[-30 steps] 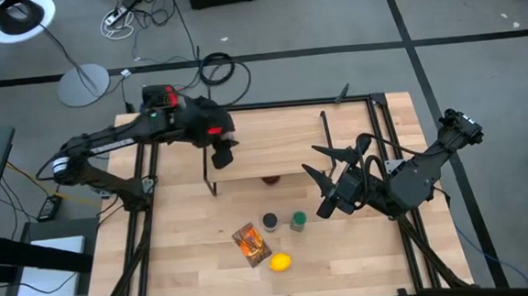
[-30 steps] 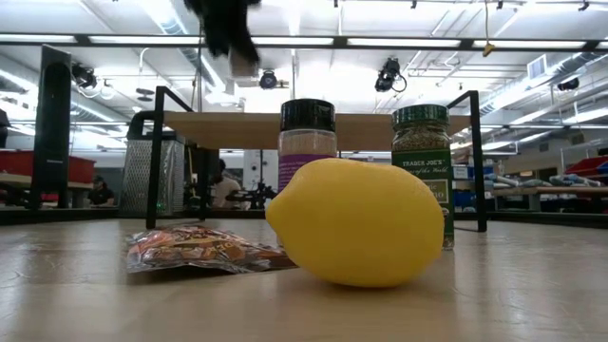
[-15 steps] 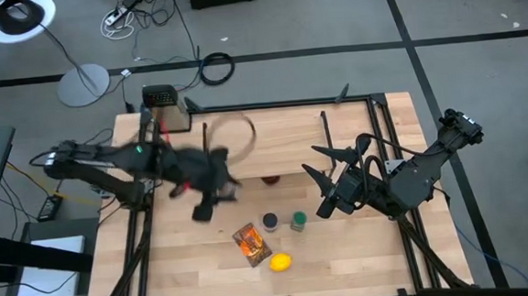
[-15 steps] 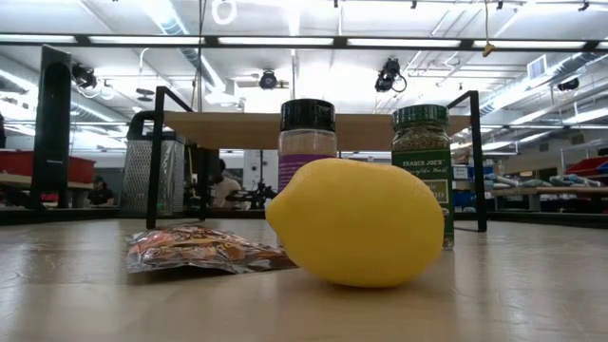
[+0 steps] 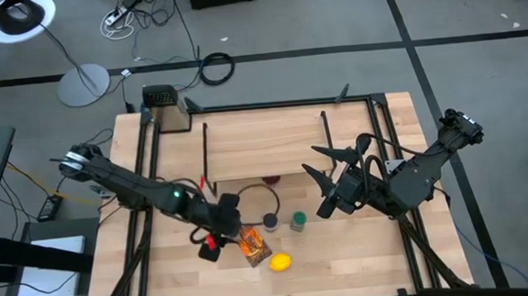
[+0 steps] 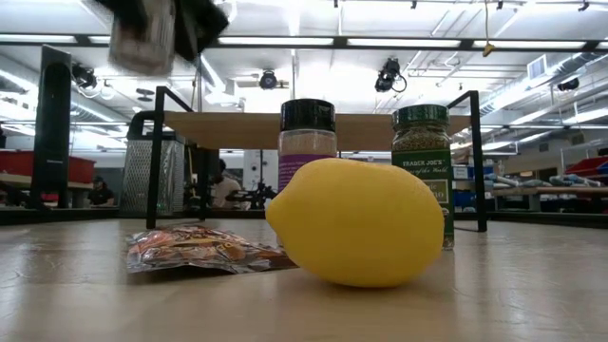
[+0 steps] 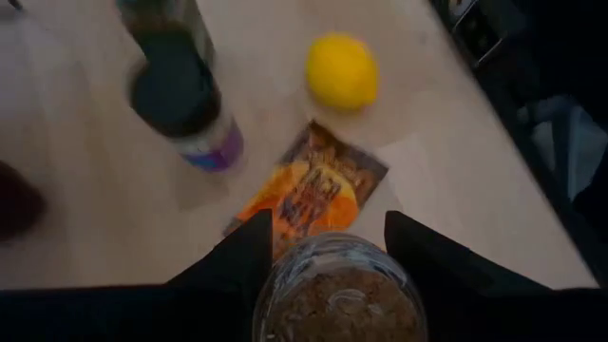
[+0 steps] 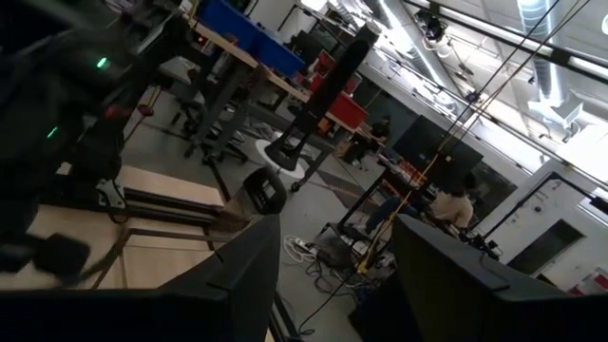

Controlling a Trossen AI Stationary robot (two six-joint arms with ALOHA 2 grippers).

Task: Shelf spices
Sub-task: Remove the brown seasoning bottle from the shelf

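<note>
My left gripper (image 5: 225,233) hovers over the near middle of the table, shut on the pale beige jar (image 7: 337,304), just left of the flat orange packet (image 5: 250,242). The purple jar with a black lid (image 5: 270,222) and the green jar (image 5: 298,221) stand upright on the table in front of the shelf (image 5: 263,139), whose wooden board rests on black legs. In the low view the beige jar (image 6: 141,38) hangs high above the packet (image 6: 199,249). My right gripper (image 5: 318,163) waits open at the shelf's right end, touching nothing. My left gripper pinches the pale beige jar by its sides (image 7: 275,285) between the two fingers (image 7: 233,266), coming from above and pointing down. One round end of the jar faces the wrist camera. The jar is lifted clear of the table, above the orange packet (image 7: 313,190).
A yellow lemon (image 5: 280,262) lies near the table's near edge beside the packet. A small dark red round object (image 5: 270,179) sits under the shelf's near edge. A metal grater (image 5: 165,108) stands at the far left corner. Black frame rails run along both table sides.
My left gripper has swept from above the shelf's left end toward the table's near edge and now hangs beside the orange packet. The jars, packet and lemon on the table have not moved.
</note>
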